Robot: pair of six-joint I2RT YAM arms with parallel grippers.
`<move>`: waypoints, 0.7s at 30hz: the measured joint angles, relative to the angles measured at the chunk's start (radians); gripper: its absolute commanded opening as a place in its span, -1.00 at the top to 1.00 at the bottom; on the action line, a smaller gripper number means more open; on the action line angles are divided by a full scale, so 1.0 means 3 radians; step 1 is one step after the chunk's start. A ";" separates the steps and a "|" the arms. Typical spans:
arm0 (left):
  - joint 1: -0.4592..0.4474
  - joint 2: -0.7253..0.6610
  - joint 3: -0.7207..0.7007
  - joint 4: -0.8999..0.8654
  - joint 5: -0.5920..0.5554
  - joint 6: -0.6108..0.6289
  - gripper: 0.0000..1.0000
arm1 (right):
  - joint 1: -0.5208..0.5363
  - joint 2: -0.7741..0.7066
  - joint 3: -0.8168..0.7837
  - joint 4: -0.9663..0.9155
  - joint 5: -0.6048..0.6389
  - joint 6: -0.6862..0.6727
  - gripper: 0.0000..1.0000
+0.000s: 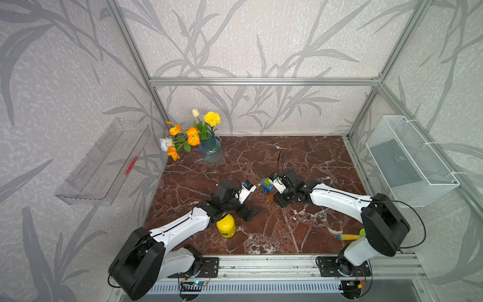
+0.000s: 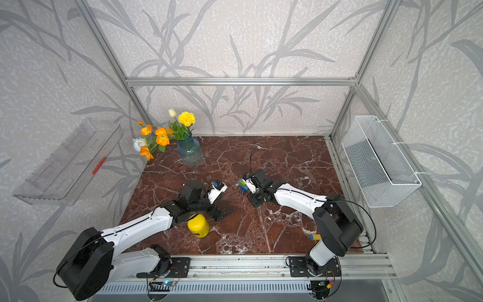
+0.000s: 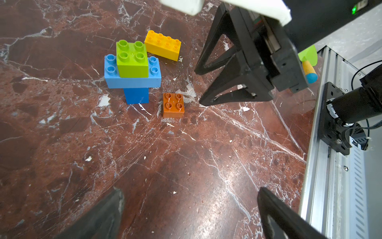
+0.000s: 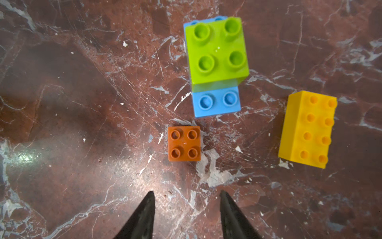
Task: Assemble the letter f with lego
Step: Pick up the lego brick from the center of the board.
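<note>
A lego stack stands on the marble table: a green brick (image 3: 132, 59) on a long light-blue brick (image 3: 132, 81) on a dark-blue brick (image 3: 136, 95). It also shows in a top view (image 1: 267, 185). The small orange brick (image 4: 184, 143) and the long yellow brick (image 4: 308, 128) lie loose beside it. My right gripper (image 4: 187, 193) is open and empty, just short of the orange brick. Seen from the left wrist, the right gripper (image 3: 199, 87) points at the bricks. My left gripper (image 3: 190, 198) is open and empty, farther left over bare table.
A yellow cylinder (image 1: 226, 226) stands under the left arm. A yellow-handled green tool (image 1: 349, 237) lies near the right arm's base. A vase of flowers (image 1: 210, 151) sits at the back left. A wire basket (image 1: 410, 162) and a clear tray (image 1: 104, 162) hang on the side walls.
</note>
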 measured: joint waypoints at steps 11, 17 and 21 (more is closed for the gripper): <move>-0.0001 0.0000 0.0000 -0.0013 -0.0013 -0.0001 -0.99 | -0.0001 0.0310 -0.0015 0.0379 -0.0041 0.0071 -0.01; -0.0001 0.0000 0.0000 -0.0013 -0.0013 -0.0001 -0.99 | -0.0001 0.0359 -0.0013 0.0404 -0.0064 0.0070 0.01; -0.0001 0.0000 0.0000 -0.0013 -0.0013 -0.0001 -0.99 | -0.0001 0.0459 0.0027 0.0422 -0.0070 0.0070 0.02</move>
